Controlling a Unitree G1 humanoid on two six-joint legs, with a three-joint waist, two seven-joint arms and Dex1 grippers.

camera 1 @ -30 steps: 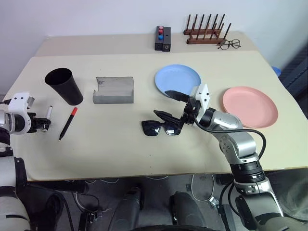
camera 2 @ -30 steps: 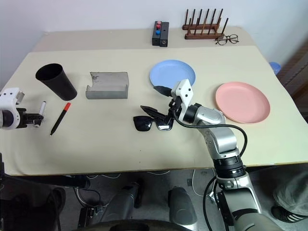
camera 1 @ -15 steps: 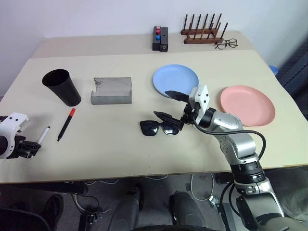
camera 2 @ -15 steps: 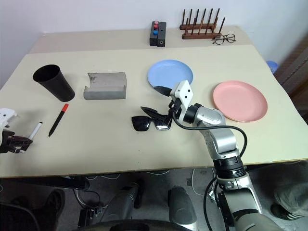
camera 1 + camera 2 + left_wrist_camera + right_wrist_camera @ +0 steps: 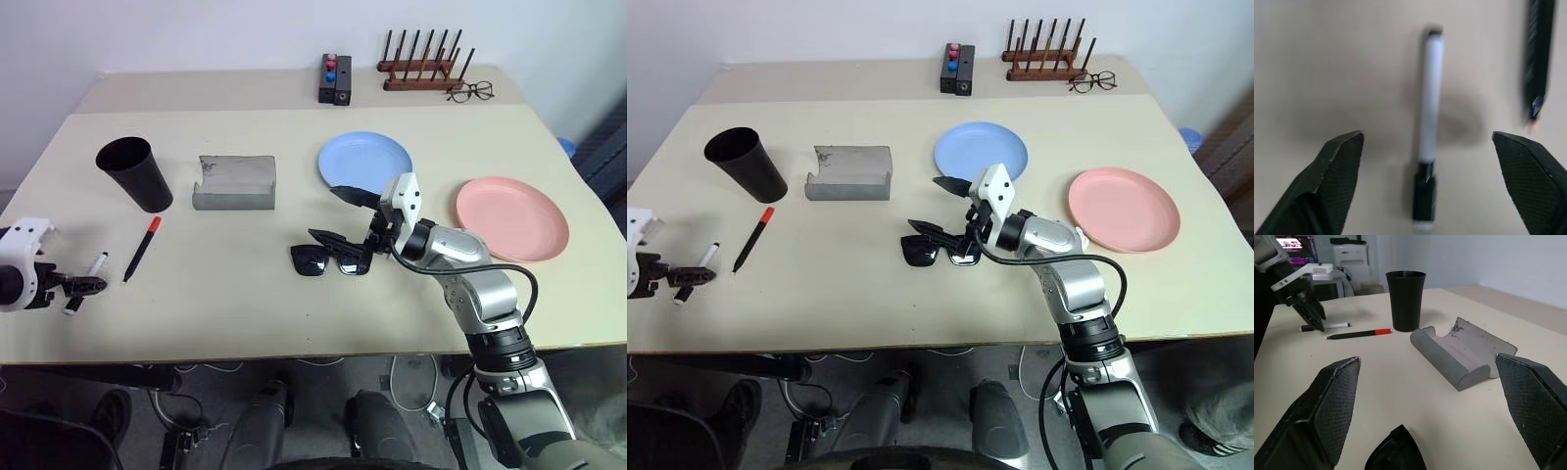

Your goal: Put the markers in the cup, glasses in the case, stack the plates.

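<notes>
A white marker (image 5: pixel 1430 98) with a black cap lies flat on the table near its front left edge. My left gripper (image 5: pixel 80 287) stands open over it, one finger on each side. Just beyond lies the black marker with a red cap (image 5: pixel 140 250), and behind that the black cup (image 5: pixel 135 174) stands upright. The grey case (image 5: pixel 234 183) lies open beside the cup. Black sunglasses (image 5: pixel 328 260) rest mid-table, with my right gripper (image 5: pixel 338 215) open just above their right side and nothing in it. The blue plate (image 5: pixel 364 160) and the pink plate (image 5: pixel 511 204) lie apart.
At the back edge stand a wooden peg rack (image 5: pixel 421 69), clear-lens eyeglasses (image 5: pixel 470 92) and a black box with red and blue buttons (image 5: pixel 334 78). Bare table lies between the case and the sunglasses.
My left gripper has opened and let go of the white marker, which now lies on the table; that hand also drew back toward the front edge. The right arm kept still.
</notes>
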